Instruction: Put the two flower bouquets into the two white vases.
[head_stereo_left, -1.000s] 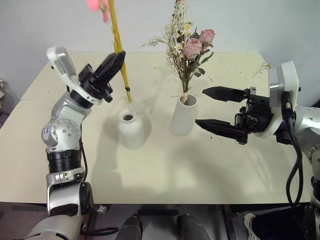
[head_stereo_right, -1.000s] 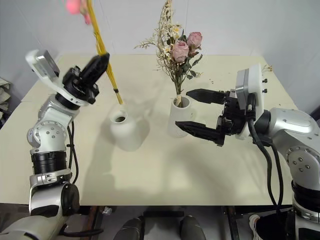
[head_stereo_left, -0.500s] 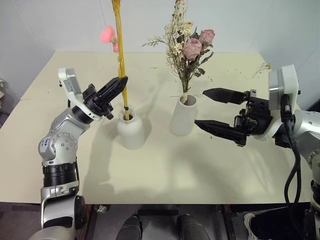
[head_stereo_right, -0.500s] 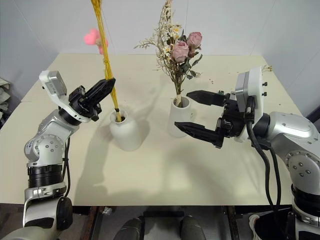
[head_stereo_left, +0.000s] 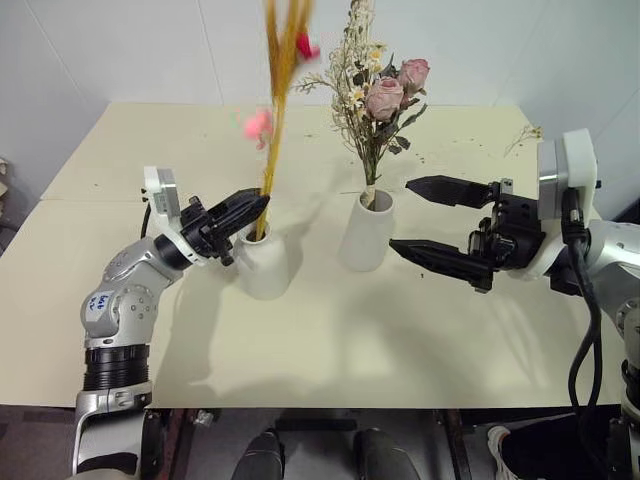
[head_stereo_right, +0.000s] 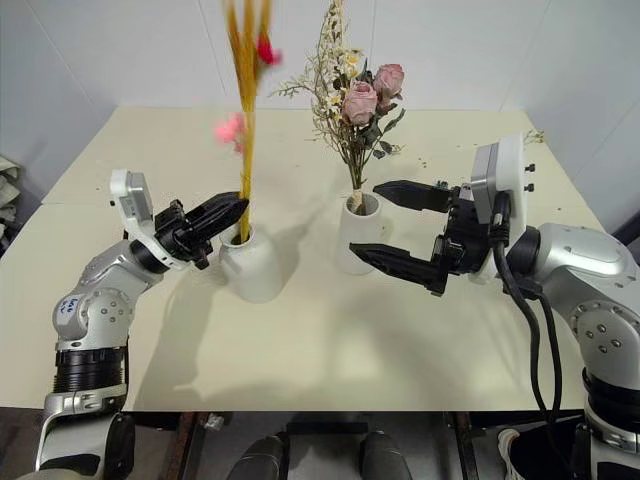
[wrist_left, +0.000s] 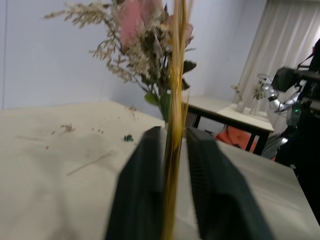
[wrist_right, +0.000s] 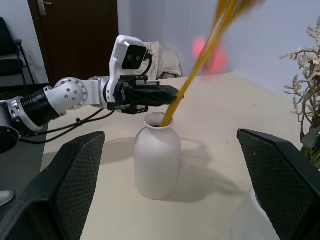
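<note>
The straw bundle (head_stereo_left: 272, 150) is seen standing upright in the short vase (head_stereo_left: 262, 262), loosely flanked by the left fingers (head_stereo_left: 252, 205), apparently released. Right fingers (head_stereo_left: 425, 215) are spread wide, empty, beside the tall vase (head_stereo_left: 366, 232) where the roses (head_stereo_left: 385, 95) sit.

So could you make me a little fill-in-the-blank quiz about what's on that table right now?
1. The rose bouquet stands in the ____ of the two white vases.
2. The yellow straw bundle has its stems inside the shorter vase, next to the robot's ____ pincer.
3. The right pincer hangs beside the taller vase with its fingers spread wide, holding ____.

Missing words: taller; left; nothing
</note>
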